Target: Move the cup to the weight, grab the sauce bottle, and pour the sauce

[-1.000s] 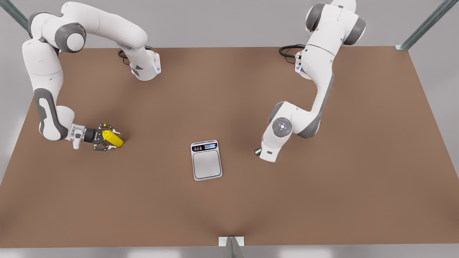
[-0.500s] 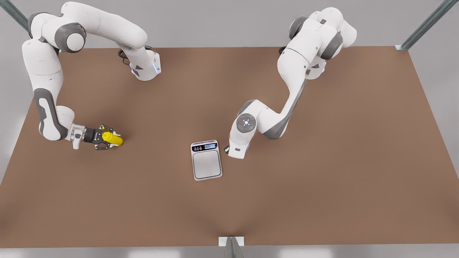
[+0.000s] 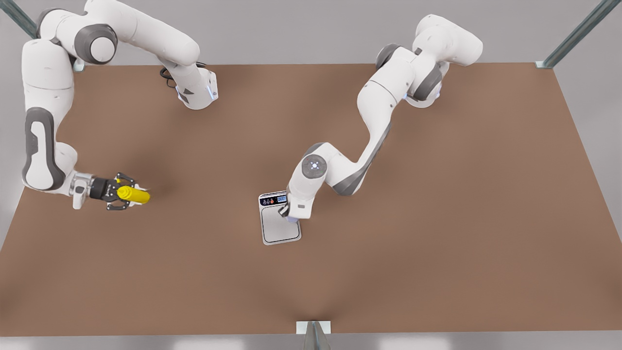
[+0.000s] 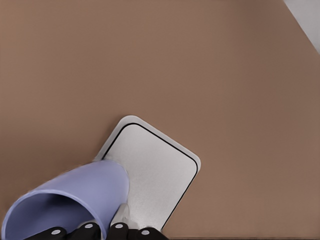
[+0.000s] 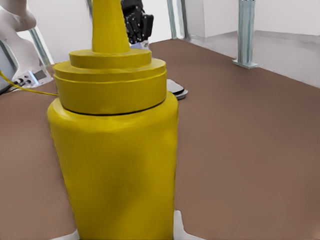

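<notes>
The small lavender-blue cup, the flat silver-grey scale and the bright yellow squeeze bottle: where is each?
Lavender-blue cup [image 4: 75, 197], left wrist view: outer side wall.
Silver-grey scale [image 4: 155, 180], left wrist view: bare weighing plate.
Yellow squeeze bottle [image 5: 120, 175], right wrist view: cylindrical body.

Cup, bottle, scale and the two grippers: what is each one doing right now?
Cup: held over the scale's plate; touching it or not, cannot tell.
Sauce bottle: gripped, far from the scale.
Scale: flat on the table, display lit.
Left gripper: shut on the cup.
Right gripper: shut on the sauce bottle.
</notes>
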Robot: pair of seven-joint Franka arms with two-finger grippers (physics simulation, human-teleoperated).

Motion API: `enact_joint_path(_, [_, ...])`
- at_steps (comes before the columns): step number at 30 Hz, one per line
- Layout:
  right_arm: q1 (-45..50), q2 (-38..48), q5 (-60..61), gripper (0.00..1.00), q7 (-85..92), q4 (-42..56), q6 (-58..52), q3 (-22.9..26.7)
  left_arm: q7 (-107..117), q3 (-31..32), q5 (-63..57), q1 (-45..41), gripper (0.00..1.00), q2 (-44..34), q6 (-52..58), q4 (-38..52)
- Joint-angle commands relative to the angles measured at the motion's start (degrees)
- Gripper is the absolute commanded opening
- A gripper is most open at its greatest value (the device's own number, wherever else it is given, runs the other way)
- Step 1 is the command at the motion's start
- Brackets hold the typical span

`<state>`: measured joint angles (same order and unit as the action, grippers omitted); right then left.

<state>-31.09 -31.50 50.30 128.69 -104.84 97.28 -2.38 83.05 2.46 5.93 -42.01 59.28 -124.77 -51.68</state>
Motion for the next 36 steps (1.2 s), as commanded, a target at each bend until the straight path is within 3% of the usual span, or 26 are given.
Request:
enact_joint_path(1, [0.8, 0.6, -0.1, 0.59, -1.7, 0.9, 0.0, 0.0, 0.0, 0.0, 0.8, 0.0, 0.21, 0.1, -0.2, 0.0])
enact_joint_path(5, [6.7, 2.0, -4.7, 0.59, -14.1, 8.3, 0.5, 0.2, 0.5, 0.0, 0.7, -0.4, 0.22, 0.2, -0.7, 0.1])
enact_joint_path(6, [7.6, 2.0, -4.9, 0.59, -16.1, 9.6, 0.5, 0.3, 0.4, -0.2, 0.4, -0.9, 0.43, 0.7, -2.0, 0.1])
enact_joint_path(9, [11.9, 2.2, -9.0, 0.59, -24.5, 14.9, 0.8, 0.4, 0.4, -0.2, 0.2, -1.0, 0.48, 0.9, -2.4, 0.4])
enact_joint_path(11, [14.4, 3.3, -11.9, 0.59, -28.6, 16.7, 1.2, 0.3, 0.6, -0.2, 0.1, -1.0, 0.64, 0.9, -2.3, 0.4])
enact_joint_path(12, [15.1, 4.2, -12.7, 0.59, -30.3, 16.6, 2.6, 0.3, 0.6, -0.2, 0.1, -1.0, 0.66, 0.9, -2.3, 0.4])
enact_joint_path(15, [18.4, 5.1, -15.7, 0.59, -35.7, 18.5, 2.8, 0.1, 0.8, -0.2, 0.2, -1.0, 0.66, 0.7, -2.1, 0.5])
enact_joint_path(20, [29.4, 6.5, -32.4, 0.59, -55.5, 23.9, 7.2, 0.0, 2.6, -0.4, 0.3, -0.9, 0.66, -0.4, -1.4, 0.5])
enact_joint_path(25, [39.0, 16.8, -48.1, 0.59, -78.7, 8.2, 25.0, -0.4, 1.8, -0.3, 0.6, -0.1, 0.65, -4.5, 5.1, 1.1])
enact_joint_path(30, [42.6, 22.5, -59.7, 0.59, -87.6, -2.5, 35.9, -1.7, -8.0, -0.7, 2.2, 5.7, 0.64, -11.4, 15.2, -0.2])
enact_joint_path(32, [42.7, 23.6, -67.3, 0.59, -87.6, -5.6, 39.8, -4.1, -21.1, -2.1, 2.9, 13.5, 0.64, -20.1, 17.6, -11.1])
enact_joint_path(34, [42.7, 23.2, -73.1, 0.59, -87.0, -6.3, 40.4, -7.1, -39.1, -4.0, 3.5, 23.5, 0.65, -24.6, 25.7, -14.9])
enact_joint_path(36, [45.9, 21.1, -75.3, 0.59, -86.0, -5.8, 40.4, -8.0, -61.1, -12.6, 3.6, 25.1, 0.69, -31.7, 27.7, -24.3])
